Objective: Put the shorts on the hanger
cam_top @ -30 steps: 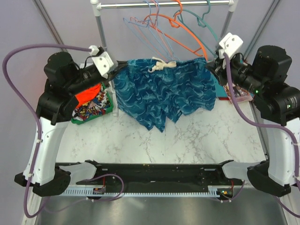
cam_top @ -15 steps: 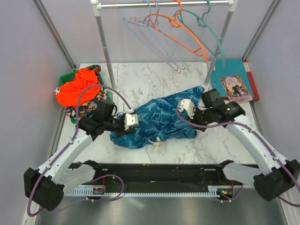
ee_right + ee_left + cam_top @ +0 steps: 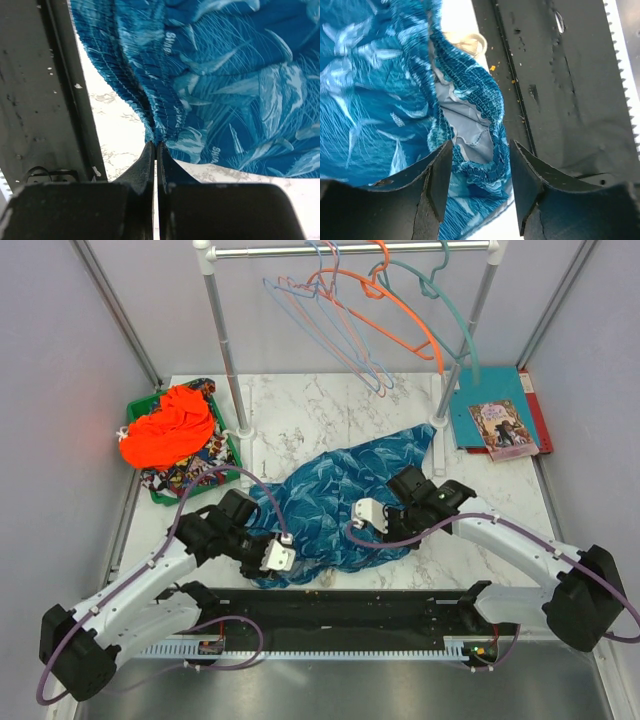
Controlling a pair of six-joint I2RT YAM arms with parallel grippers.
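**Two grippers at the waistband: one pinching, one standing apart**

You are looking at the shorts (image 3: 330, 495) lying crumpled on the marble table (image 3: 330, 410), between the two arms and close to the black base plate (image 3: 330, 605). From above, the folds are hiding which part is leg and which is waist.

Your left gripper (image 3: 480, 150) is standing with its fingers apart, released. The gathered waistband and a patch of pale grey lining are sitting in the gap between them. You cannot tell from the wrist view whether either finger is touching the cloth. Only a short loop of the white drawstring (image 3: 470, 44) is peeking out past the waistband; the rest is tucked under fabric.

Your right gripper (image 3: 156, 145) is clenched, its fingers pressed together and pinching the ribbed edge of the shorts just above the tabletop. The finger bodies are blocking the lower part of that view, so how much cloth is sitting between the pads is not showing.

From the top camera, the white wrist housings are covering both sets of fingertips.

The pale blue hanger (image 3: 290, 303) is hanging on the rail (image 3: 350, 250) at the back, well apart from the shorts. It is overlapping a thin pink hanger and an orange one, and its hook is crowding among the others at the frame's top edge.

An orange garment (image 3: 165, 425) is filling the green bin (image 3: 136, 408) at the left, hiding most of what is lying under it.
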